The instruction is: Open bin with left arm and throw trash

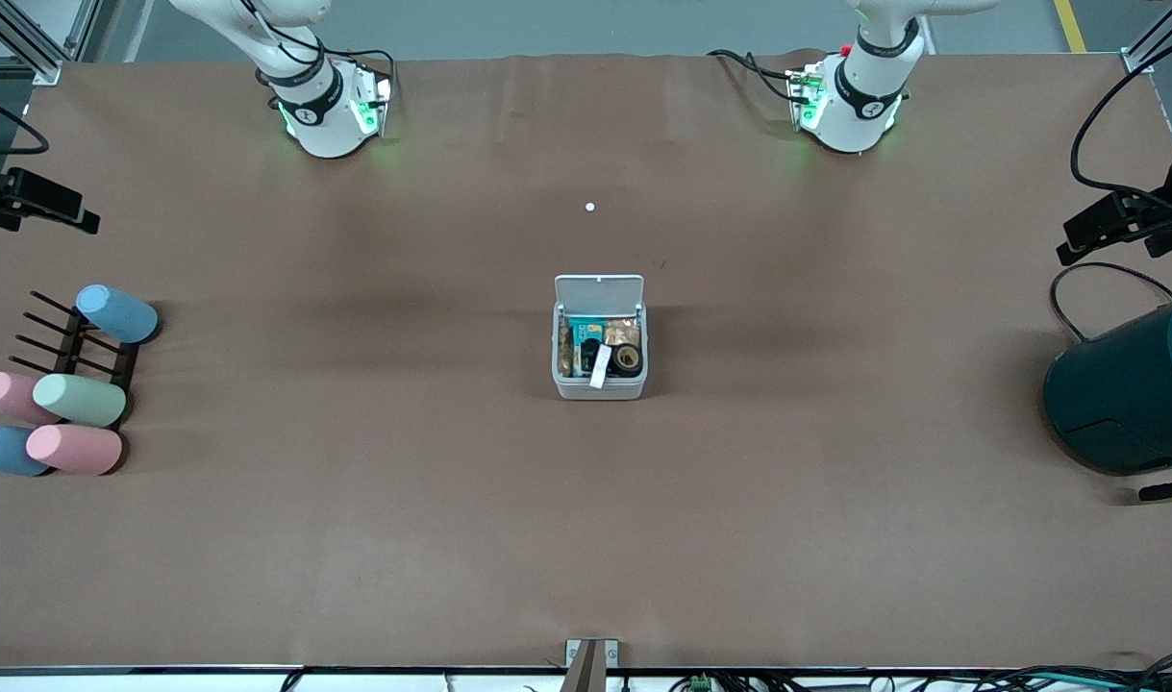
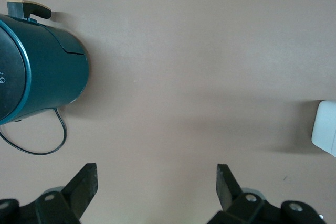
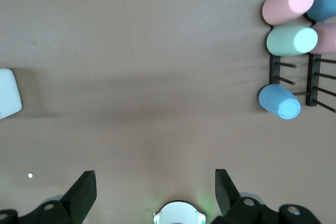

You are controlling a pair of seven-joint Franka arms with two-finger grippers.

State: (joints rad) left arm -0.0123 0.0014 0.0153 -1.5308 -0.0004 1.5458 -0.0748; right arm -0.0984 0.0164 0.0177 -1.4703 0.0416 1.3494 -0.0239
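Observation:
The small white bin (image 1: 600,389) stands at the middle of the table with its lid (image 1: 599,291) swung up and open. Inside lie a black packet with a white strip tab (image 1: 600,365), a dark tape ring (image 1: 628,360) and other wrappers. Both hands are at the edges of the front view, held high. My left gripper (image 2: 156,184) is open and empty over bare table, with a corner of the bin (image 2: 326,134) at the edge of the left wrist view. My right gripper (image 3: 155,190) is open and empty over the table near its own base, and the bin's edge (image 3: 8,94) shows in the right wrist view.
A large dark teal cylinder (image 1: 1124,394) lies at the left arm's end of the table, also in the left wrist view (image 2: 42,72). Several pastel cups (image 1: 78,399) on a black rack (image 1: 90,336) sit at the right arm's end. A small white dot (image 1: 589,207) lies between the bases.

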